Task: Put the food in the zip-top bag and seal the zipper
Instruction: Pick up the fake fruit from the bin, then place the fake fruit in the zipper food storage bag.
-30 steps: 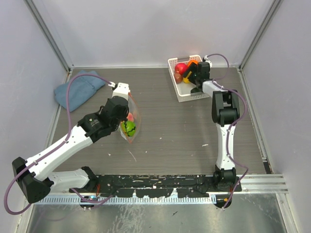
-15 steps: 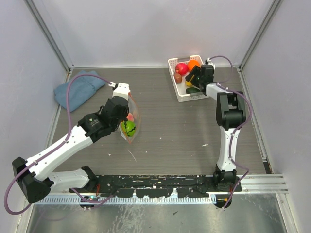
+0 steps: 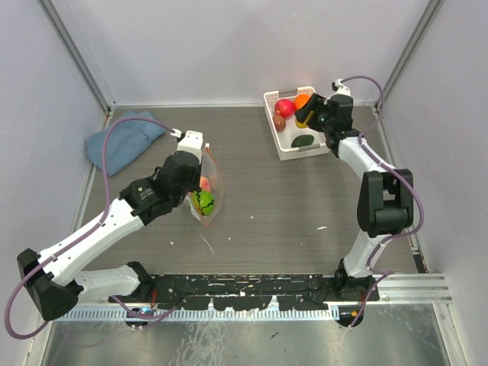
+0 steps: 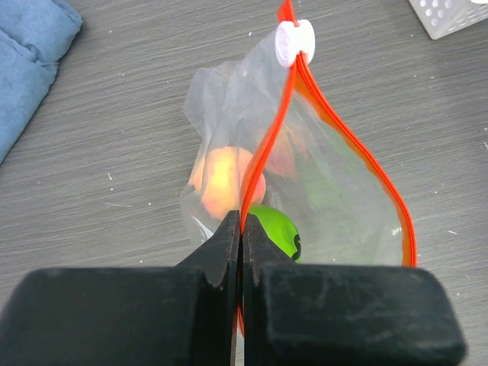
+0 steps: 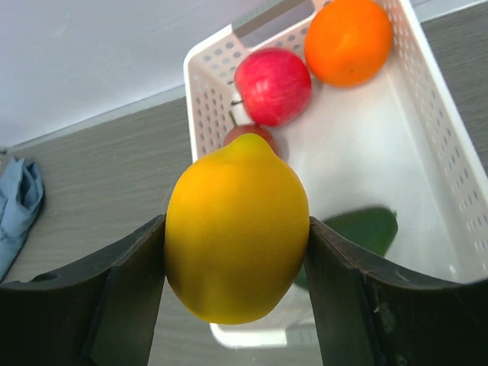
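Note:
The clear zip-top bag (image 3: 206, 194) hangs from my left gripper (image 3: 192, 162), which is shut on its red-orange zipper strip (image 4: 267, 145). The bag's mouth gapes open to the right in the left wrist view (image 4: 335, 183). The white slider (image 4: 294, 42) sits at the far end. A peach (image 4: 225, 179) and a green fruit (image 4: 276, 229) lie inside. My right gripper (image 3: 309, 114) is shut on a yellow fruit (image 5: 236, 198) and holds it above the white basket (image 3: 293, 151). A red fruit (image 5: 272, 85), an orange (image 5: 348, 40) and a small brown fruit (image 5: 250, 134) lie in the basket.
The basket's rim (image 5: 200, 91) also encloses a dark green piece (image 5: 358, 229). A blue folded cloth (image 3: 122, 139) lies at the back left, seen too in the left wrist view (image 4: 27, 69). Grey walls close the table on three sides.
My right gripper has risen out of the basket with the yellow fruit, and the right arm has bent more. My left gripper and the bag have stayed still.

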`<state>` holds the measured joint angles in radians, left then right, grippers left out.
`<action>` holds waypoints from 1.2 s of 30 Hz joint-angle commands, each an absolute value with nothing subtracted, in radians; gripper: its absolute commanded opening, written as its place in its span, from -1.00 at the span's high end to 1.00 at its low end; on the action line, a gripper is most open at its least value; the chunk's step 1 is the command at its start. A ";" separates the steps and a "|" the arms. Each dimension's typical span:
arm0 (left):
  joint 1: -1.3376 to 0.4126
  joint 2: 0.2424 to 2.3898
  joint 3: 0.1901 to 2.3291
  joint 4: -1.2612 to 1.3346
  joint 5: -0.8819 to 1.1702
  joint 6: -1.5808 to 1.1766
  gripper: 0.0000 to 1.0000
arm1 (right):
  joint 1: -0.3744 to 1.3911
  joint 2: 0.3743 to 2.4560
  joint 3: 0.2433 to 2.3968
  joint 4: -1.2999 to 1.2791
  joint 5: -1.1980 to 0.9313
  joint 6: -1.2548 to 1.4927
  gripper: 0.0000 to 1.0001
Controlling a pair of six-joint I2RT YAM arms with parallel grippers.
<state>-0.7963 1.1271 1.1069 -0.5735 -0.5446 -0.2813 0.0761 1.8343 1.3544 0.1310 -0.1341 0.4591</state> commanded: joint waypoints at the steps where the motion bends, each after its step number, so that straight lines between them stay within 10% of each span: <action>1: -0.789 1.067 1.111 -0.516 -0.505 -0.302 1.00 | 0.085 1.671 1.241 0.105 -0.215 0.466 0.09; 19: -0.790 1.087 1.158 -0.529 -0.370 -0.343 1.00 | 0.247 1.051 0.907 -0.030 -0.388 0.531 0.09; 36: -0.790 1.144 1.220 -0.551 -0.326 -0.411 1.00 | 0.691 1.006 0.922 0.031 -0.336 0.556 0.09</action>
